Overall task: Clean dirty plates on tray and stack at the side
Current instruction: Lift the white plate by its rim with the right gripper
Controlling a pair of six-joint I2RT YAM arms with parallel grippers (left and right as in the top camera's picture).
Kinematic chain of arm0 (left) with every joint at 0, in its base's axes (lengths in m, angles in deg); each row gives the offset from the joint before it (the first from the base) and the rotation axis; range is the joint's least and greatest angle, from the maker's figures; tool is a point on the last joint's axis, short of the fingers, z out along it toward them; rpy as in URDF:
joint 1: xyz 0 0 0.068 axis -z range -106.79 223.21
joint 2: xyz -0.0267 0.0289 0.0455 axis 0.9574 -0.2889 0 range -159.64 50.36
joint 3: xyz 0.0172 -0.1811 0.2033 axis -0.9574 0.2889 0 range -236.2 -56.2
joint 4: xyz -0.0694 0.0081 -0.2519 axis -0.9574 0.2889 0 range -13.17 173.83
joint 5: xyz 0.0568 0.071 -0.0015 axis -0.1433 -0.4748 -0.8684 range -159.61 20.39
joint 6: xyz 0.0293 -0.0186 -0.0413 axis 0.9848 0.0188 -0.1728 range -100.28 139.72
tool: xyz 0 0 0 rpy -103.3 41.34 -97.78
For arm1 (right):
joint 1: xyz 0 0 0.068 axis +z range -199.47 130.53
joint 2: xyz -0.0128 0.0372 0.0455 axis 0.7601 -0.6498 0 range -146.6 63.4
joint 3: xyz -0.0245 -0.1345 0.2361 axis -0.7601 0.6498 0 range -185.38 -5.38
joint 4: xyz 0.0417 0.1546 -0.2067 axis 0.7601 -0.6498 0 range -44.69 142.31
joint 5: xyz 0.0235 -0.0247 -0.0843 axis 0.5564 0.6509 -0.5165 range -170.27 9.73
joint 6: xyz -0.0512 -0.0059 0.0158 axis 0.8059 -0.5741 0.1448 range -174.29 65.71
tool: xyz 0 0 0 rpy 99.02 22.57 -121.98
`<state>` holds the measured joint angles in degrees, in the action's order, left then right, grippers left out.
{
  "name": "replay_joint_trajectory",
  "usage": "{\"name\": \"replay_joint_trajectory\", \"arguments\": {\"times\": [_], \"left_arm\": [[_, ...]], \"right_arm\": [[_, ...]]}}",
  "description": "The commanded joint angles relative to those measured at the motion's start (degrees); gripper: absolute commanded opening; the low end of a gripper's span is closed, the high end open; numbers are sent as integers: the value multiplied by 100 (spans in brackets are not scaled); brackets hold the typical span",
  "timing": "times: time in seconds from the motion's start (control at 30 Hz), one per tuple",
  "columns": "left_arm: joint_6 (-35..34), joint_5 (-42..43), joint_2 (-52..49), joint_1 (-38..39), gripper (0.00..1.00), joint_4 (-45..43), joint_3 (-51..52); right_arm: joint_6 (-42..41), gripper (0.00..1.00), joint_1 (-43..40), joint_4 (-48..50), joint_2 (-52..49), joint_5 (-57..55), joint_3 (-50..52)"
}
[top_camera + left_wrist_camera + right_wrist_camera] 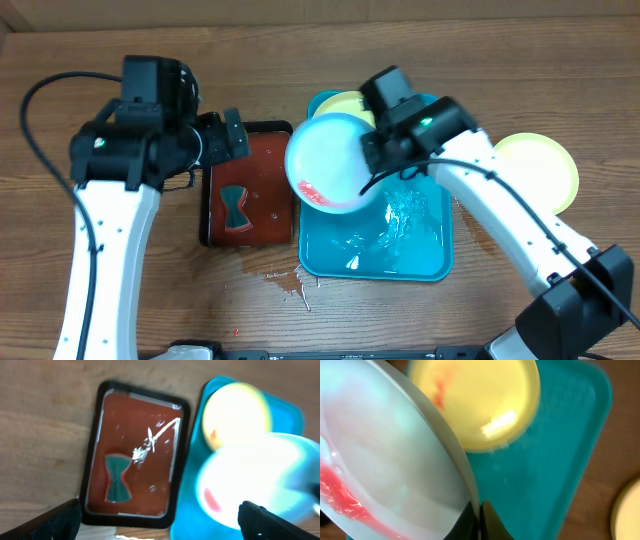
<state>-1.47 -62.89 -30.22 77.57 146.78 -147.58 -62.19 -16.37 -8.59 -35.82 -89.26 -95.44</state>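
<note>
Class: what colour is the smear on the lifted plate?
Red smear on the plate; right wrist view.

The left arm point(110, 240) rises along the bench's left side and bends at its black wrist, so the left hand point(232, 135) points rightward. Its jaws stand wide apart, with the dark fingertips point(59, 521) at the wrist view's lower corners. The right arm point(510, 220) reaches diagonally from the lower right toward the centre. The right hand point(372, 155) has its fingers point(487, 522) pinched together on the rim of the blue-rimmed plate point(325, 160), which it holds tilted.
</note>
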Motion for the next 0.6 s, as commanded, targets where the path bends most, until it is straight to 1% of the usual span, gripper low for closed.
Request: {"name": "replay_joint_trajectory", "arguments": {"times": [0.0, 0.17, 0.3, 0.37, 0.57], "left_arm": [[42, 190, 240, -33, 100, 33, -149], [42, 190, 339, -22, 100, 116, -149], [44, 186, 306, -22, 100, 229, -146], [44, 179, 302, -22, 100, 229, -136], [44, 173, 302, -22, 100, 225, -136]], "right_arm": [[-76, 4, 450, 407, -24, -485, -118], [-297, 4, 1040, 1261, -496, -820, -118], [-658, 4, 1351, 1718, -688, -1574, -118], [-734, 4, 1484, 1838, -684, -1976, -125], [-732, 4, 1921, 1757, -564, -3014, -262]]}}
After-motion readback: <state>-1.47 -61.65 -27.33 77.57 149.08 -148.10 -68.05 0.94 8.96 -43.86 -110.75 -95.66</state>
